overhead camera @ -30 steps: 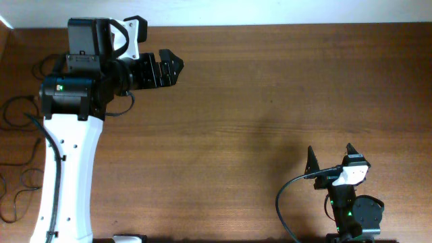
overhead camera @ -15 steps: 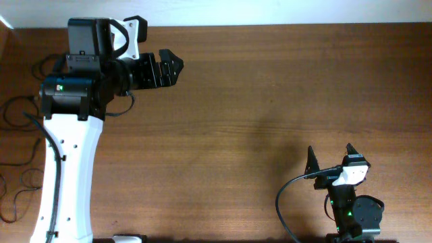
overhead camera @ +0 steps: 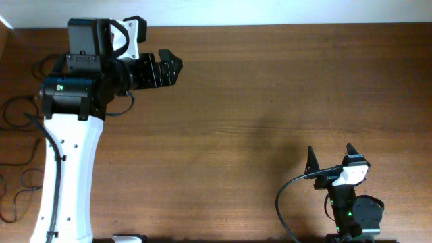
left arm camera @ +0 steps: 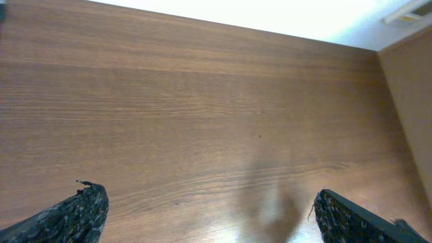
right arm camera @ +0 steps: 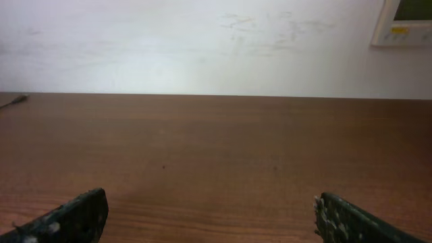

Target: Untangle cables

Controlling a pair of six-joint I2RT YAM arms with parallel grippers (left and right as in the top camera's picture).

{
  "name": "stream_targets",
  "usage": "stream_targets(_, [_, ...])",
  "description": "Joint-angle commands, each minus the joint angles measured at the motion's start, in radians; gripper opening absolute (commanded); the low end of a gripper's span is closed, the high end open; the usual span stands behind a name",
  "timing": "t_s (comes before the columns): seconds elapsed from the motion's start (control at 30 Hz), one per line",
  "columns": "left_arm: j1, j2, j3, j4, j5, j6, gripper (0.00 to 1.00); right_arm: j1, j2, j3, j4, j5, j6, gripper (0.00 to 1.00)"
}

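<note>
the cables lie in thin loose loops at the table's left edge, beside the left arm. the left gripper, far left, gapes wide and empty. the right gripper, near right, is likewise spread, holding nothing.

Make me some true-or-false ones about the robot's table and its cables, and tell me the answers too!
1. Both tools are open. True: the left tool and the right tool have their jaws spread wide, with nothing between them.
2. The left tool holds a cable. False: the cables lie loose by the table's left edge, beside the left arm.
3. The table is white. False: the table is brown wood.
4. The right tool is far from the cables. True: seen from overhead, it sits near the bottom right corner, on the opposite side from them.
</note>
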Motion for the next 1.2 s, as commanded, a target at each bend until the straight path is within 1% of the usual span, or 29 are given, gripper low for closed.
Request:
stream_targets(0.0, [-0.001,-0.013,0.008,-0.013,-0.061,0.020,0.99,0.008,-0.010,-0.006,-0.004,0.009,0.004,0.98])
stream_targets(0.07, [-0.001,-0.016,0.008,-0.060,-0.083,0.020,0.99,0.008,-0.010,-0.006,-0.004,0.009,0.004,0.98])
stream_targets(0.2, [-0.001,-0.020,0.001,-0.217,-0.240,0.020,0.99,0.008,-0.010,-0.006,-0.004,0.009,0.004,0.98])
stream_targets(0.27, [-0.001,-0.045,-0.037,-0.249,-0.286,0.020,0.99,0.008,-0.010,-0.006,-0.004,0.009,0.004,0.98])
stream_targets(0.37, [-0.001,-0.120,-0.143,-0.234,-0.294,0.020,0.99,0.008,-0.010,-0.006,-0.004,0.009,0.004,0.98])
stream_targets(0.53, [-0.001,-0.291,-0.385,-0.137,-0.362,0.020,0.99,0.008,-0.010,-0.006,-0.004,0.009,0.004,0.99])
stream_targets(0.63, [-0.001,-0.396,-0.510,-0.142,-0.371,0.020,0.99,0.008,-0.010,-0.006,-0.004,0.009,0.004,0.98])
stream_targets(0.73, [-0.001,-0.484,-0.584,-0.142,-0.390,0.020,0.99,0.008,-0.010,-0.006,-0.004,0.009,0.004,0.98])
stream_targets(0.8, [-0.001,-0.547,-0.633,-0.137,-0.398,0.049,0.99,0.008,-0.010,-0.006,-0.004,0.009,0.004,0.98])
stream_targets(0.93, [-0.001,-0.657,-0.761,-0.051,-0.397,0.148,0.99,0.008,-0.010,-0.006,-0.004,0.009,0.004,0.98])
stream_targets(1.07, [-0.001,-0.745,-0.927,0.119,-0.377,0.229,0.99,0.008,-0.010,-0.006,-0.004,0.009,0.003,0.98])
stream_targets(1.17, [-0.001,-0.821,-1.071,0.283,-0.328,0.274,0.99,0.008,-0.010,-0.006,-0.004,0.009,0.004,0.98])
